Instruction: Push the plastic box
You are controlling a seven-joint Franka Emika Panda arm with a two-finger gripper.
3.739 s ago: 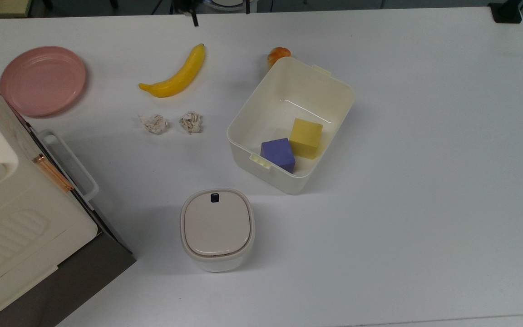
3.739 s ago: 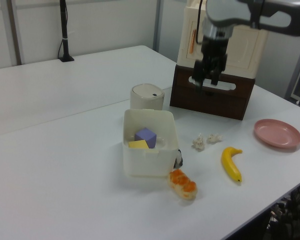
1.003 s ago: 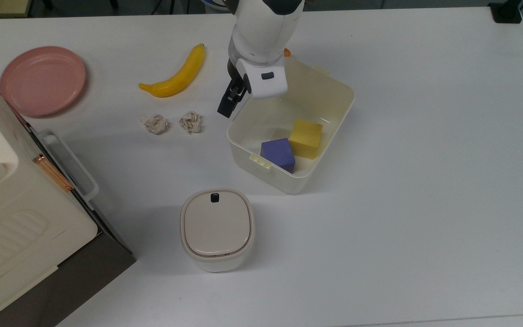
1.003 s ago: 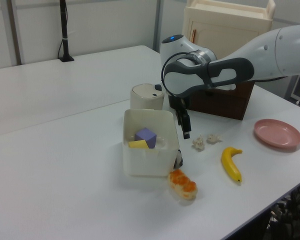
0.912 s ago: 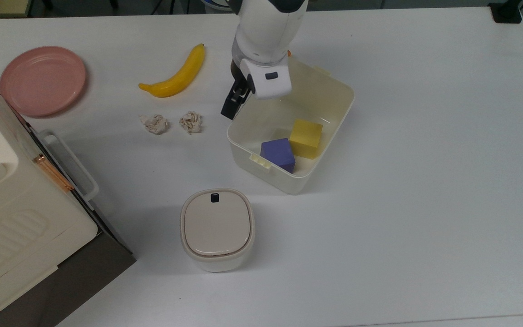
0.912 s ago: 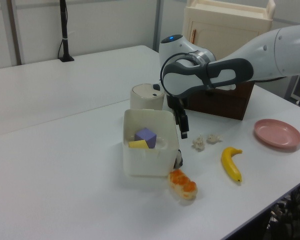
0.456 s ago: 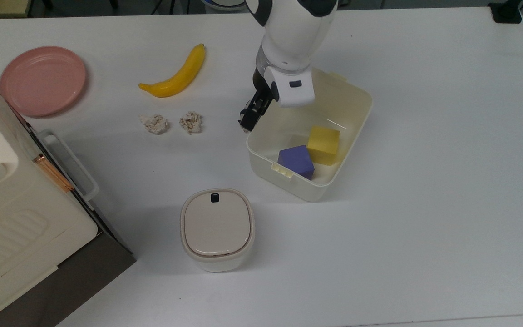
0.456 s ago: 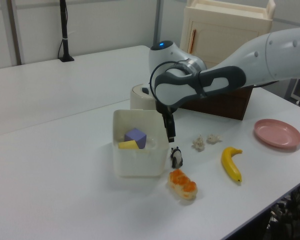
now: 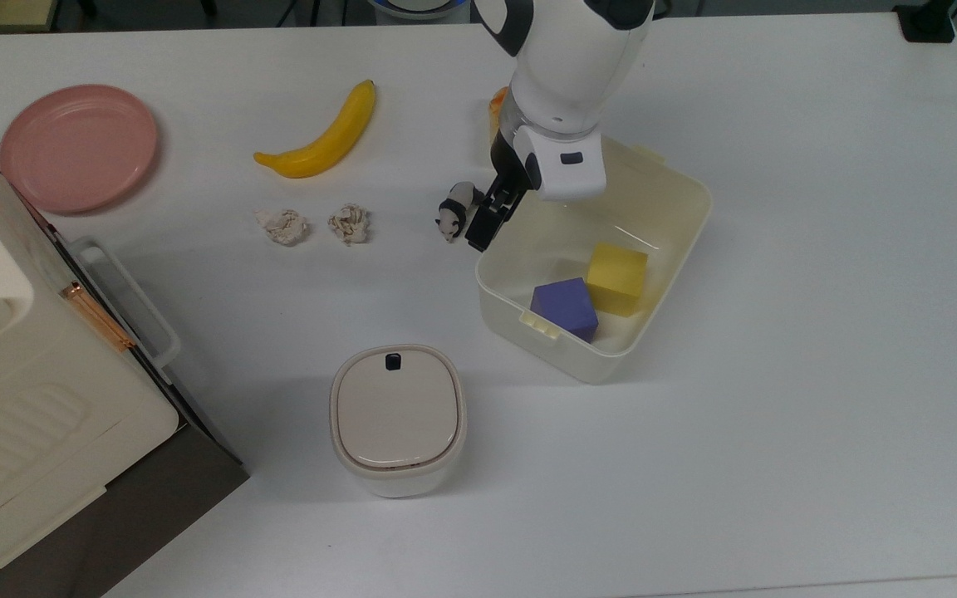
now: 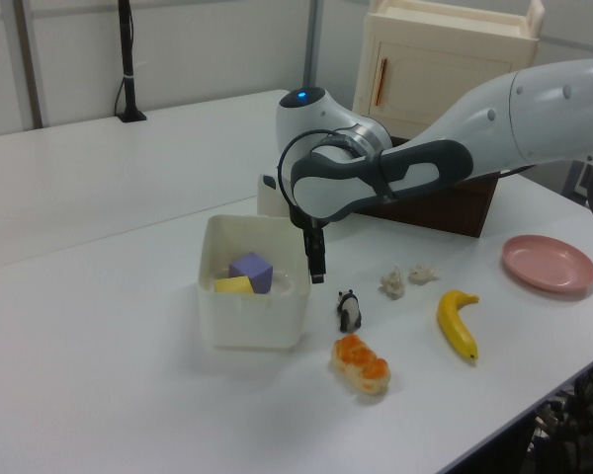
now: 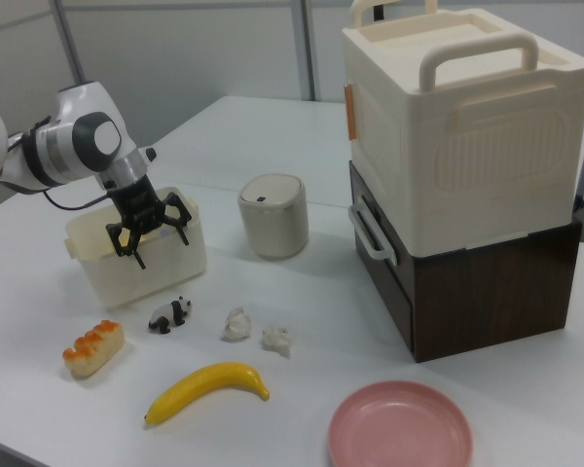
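Note:
The plastic box (image 9: 681, 218) is a lidless cream tub near the table's middle, holding a purple cube (image 9: 564, 307) and a yellow cube (image 9: 616, 278). My gripper (image 9: 479, 236) is wide open with nothing in it. Its tips rest high against the outside of the box's long wall, on the top view's left, near one corner. In the left view the gripper (image 10: 316, 270) hangs at the box's (image 10: 249, 314) right edge. In the right view the gripper (image 11: 138, 255) stands in front of the box (image 11: 107, 277).
A small panda toy (image 9: 452, 213) stands just left of the gripper in the top view, with an orange food piece (image 9: 498, 103) behind it. A banana (image 9: 325, 137), two paper balls (image 9: 282, 226), a pink plate (image 9: 78, 145), a lidded bin (image 9: 398, 415) and a large cream appliance (image 9: 22, 399) lie on the top view's left.
The gripper has moved toward the top view's right and lower edge, sliding the box with it. The panda toy, hidden before, now stands uncovered.

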